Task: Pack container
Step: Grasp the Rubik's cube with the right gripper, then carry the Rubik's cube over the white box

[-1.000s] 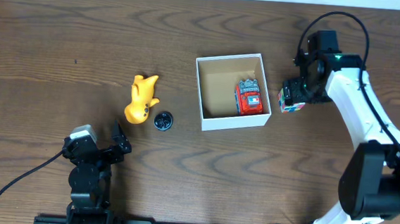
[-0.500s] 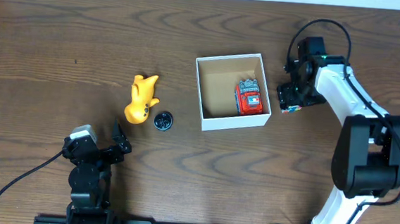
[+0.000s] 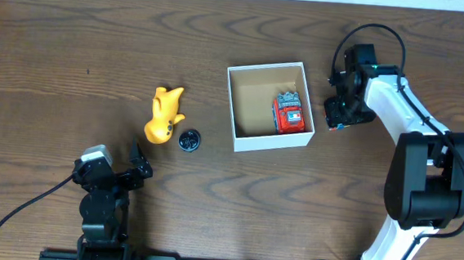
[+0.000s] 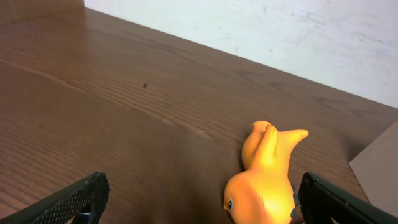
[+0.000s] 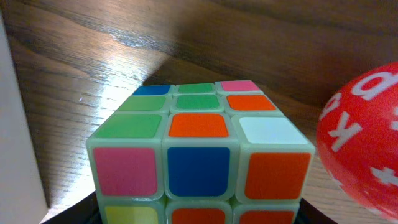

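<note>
From overhead, the container (image 3: 272, 141) sits near the middle of the desk (image 3: 58, 36), a little toward the right edge, with a red toy car (image 3: 290, 112) against its right wall. A yellow toy (image 3: 164, 115) and a small dark round thing (image 3: 189, 140) lie well apart from it, toward the left edge. The right hand (image 3: 339, 114) hangs just outside the container's right wall, and the left hand (image 3: 141, 165) rests near the front edge. The left wrist view shows that hand's fingers (image 4: 78, 199) spread wide, nothing between them. The right wrist view is filled by a colour cube (image 5: 199, 155) on the desk, a red lettered ball (image 5: 367, 149) just beside it; the right hand grips the cube. The step looks like picking the cube: keep the fingers square on opposite flat faces, clear of the ball, and lift straight before crossing the rim.
</note>
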`<state>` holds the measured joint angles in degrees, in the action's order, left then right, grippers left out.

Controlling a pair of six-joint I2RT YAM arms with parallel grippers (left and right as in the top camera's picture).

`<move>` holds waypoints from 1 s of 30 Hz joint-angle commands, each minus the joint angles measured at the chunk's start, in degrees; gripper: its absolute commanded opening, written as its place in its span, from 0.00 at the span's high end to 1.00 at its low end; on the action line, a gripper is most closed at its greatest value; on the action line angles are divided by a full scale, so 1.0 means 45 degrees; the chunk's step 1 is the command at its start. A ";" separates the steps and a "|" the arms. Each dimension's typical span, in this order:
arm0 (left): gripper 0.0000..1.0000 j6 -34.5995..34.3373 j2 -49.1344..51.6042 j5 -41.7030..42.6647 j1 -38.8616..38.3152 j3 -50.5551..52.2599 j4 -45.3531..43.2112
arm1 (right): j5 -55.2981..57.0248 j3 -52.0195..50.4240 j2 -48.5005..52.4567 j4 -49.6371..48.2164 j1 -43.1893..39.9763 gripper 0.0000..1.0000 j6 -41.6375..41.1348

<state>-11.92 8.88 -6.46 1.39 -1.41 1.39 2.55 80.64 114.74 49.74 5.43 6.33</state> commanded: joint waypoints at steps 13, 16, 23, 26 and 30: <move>0.02 0.0165 -0.0092 -0.0384 -0.0019 0.0262 0.0461 | -0.1161 0.0631 -0.4425 -0.0117 0.1088 0.55 -0.0369; 0.02 0.0165 -0.0092 -0.0384 -0.0019 0.0262 0.0461 | -0.1345 0.0631 -0.5051 -0.0175 0.1685 0.55 -0.0500; 0.02 0.0165 -0.0092 -0.0384 -0.0019 0.0262 0.0461 | -0.1350 0.0631 -0.5586 -0.0437 0.3730 0.56 -0.0690; 0.02 0.0165 -0.0092 -0.0384 -0.0019 0.0262 0.0461 | -0.1341 0.0631 -0.5406 -0.0559 0.4682 0.55 -0.0680; 0.02 0.0165 -0.0092 -0.0384 -0.0019 0.0262 0.0461 | -0.1258 0.0631 -0.4988 -0.0695 0.5479 0.55 -0.0204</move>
<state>-11.92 8.88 -6.46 1.39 -1.41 1.39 -3.11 82.35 90.85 46.87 28.23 4.43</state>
